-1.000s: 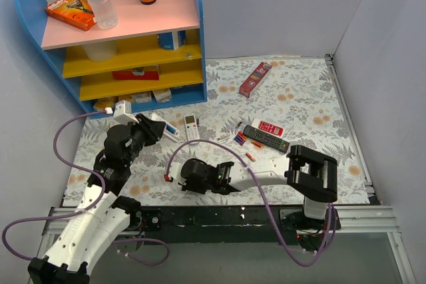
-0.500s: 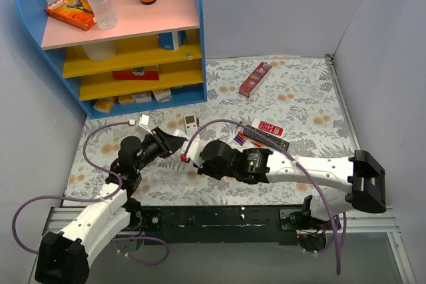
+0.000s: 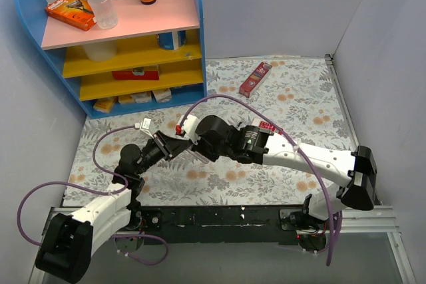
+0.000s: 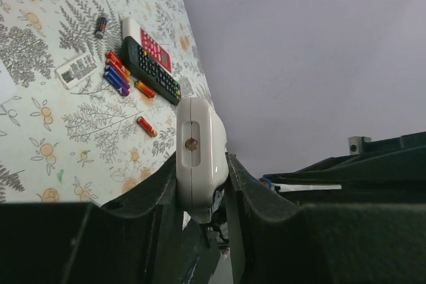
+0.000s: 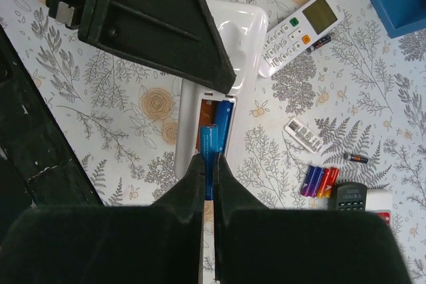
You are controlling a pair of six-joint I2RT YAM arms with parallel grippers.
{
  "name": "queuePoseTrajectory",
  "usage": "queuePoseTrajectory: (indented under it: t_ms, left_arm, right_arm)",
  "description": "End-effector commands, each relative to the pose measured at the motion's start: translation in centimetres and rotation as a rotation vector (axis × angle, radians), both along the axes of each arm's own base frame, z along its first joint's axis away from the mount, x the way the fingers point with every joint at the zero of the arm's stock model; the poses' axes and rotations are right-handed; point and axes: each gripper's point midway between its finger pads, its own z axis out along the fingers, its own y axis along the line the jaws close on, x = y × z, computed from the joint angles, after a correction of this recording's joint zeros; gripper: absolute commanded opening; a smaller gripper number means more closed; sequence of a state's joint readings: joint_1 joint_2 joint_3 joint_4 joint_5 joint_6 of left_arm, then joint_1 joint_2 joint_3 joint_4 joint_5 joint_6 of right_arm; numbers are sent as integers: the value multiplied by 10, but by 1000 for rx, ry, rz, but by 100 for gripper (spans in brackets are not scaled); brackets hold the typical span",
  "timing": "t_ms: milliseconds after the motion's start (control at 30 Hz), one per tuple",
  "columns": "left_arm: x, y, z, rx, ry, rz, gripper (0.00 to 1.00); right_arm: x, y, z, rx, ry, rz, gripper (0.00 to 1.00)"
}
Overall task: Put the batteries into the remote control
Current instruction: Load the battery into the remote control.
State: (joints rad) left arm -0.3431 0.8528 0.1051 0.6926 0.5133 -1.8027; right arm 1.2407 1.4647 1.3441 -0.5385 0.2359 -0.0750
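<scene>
The white plastic remote control is held by the left gripper, whose two black fingers are clamped on its long sides. In the top view it is at about 9 o'clock from the middle of the flower-patterned table cloth, at the place where both arms meet. Its back side faces up and the battery compartment is open; an empty orange-brown slot and a blue cell show inside it, side by side. The right gripper has its fingers pressed together on a blue cylindrical battery, which is just over the near end of this compartment; I cannot tell if it touches the remote. In the right wrist view a smaller white remote with a greenish screen lies flat at 2 o'clock from the held one, with a thin dark cell just beside it. At 4 o'clock lies a small pale ribbed rectangular piece. Further at 4 o'clock are the loose batteries, blue, orange and red, touching each other. They are just beside the long black remote, which lies against the red-and-white remote. In the top view a blue shelf unit with pink and yellow boards stands at 11 o'clock, and a red box lies at 1 o'clock.
</scene>
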Motion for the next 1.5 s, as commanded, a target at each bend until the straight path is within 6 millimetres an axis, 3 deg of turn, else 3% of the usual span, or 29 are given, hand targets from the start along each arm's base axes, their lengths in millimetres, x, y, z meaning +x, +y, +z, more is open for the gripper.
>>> queuePoseTrajectory:
  t_ms: [0, 267, 767, 1467]
  left_arm:
    - [-4, 0, 17, -56, -61, -13, 0]
    - [-8, -1, 19, -89, -58, -15, 0]
    - [-15, -1, 21, -160, -22, -21, 0]
    - [-14, 1, 18, -198, 24, 0, 0]
  right_arm:
    - [-1, 5, 0, -25, 54, -11, 1]
    - [4, 9, -14, -68, 94, -30, 1]
    - [7, 16, -18, -90, 111, -14, 1]
    - [0, 11, -20, -158, 149, 6, 19]
